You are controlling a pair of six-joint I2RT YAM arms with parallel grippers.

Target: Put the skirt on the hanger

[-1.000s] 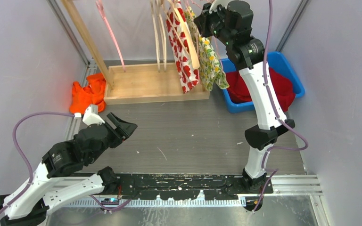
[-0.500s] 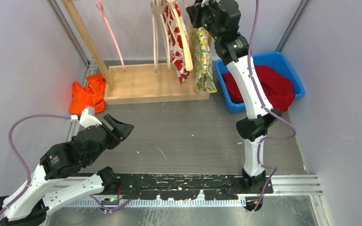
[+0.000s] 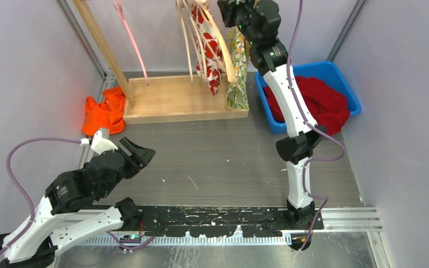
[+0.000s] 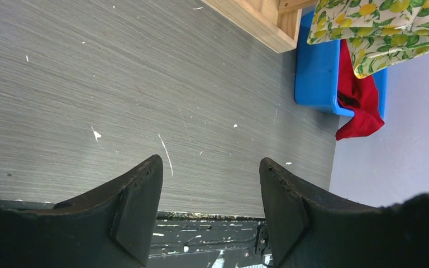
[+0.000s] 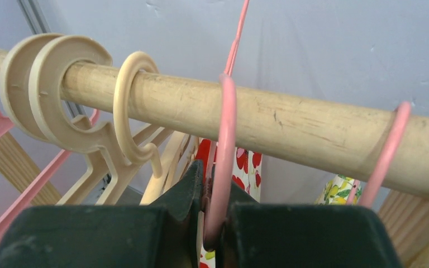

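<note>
Your right tool (image 5: pixel 215 195) is up high at the far side. It is clamped on the hook of a pink hanger (image 5: pixel 224 162). That hook sits over the wooden rod (image 5: pixel 313 128).

Cream hangers (image 5: pixel 50 95) crowd the rod on the left. Another pink hook (image 5: pixel 389 145) is just beside it on the right. So there is little room on the rod.

The lemon skirt (image 3: pixel 236 72) hangs just under the right tool. Its lower edge is near the wooden base (image 3: pixel 173 103) of the rack. A red flower cloth (image 3: pixel 209 53) hangs just to its left. You cannot tell from here which hanger holds the skirt.

The blue bin (image 3: pixel 335 72) is right of the skirt, close to the right wall. Red cloth (image 3: pixel 327 103) fills it and spills over its edge. An orange cloth (image 3: pixel 103 111) lies at the far left, against the left wall.

Your left tool (image 3: pixel 139 149) is low at the near left. Its two fingers (image 4: pixel 139 195) stand apart with nothing between them. Bare grey bench (image 3: pixel 218 151) lies in front of it.
</note>
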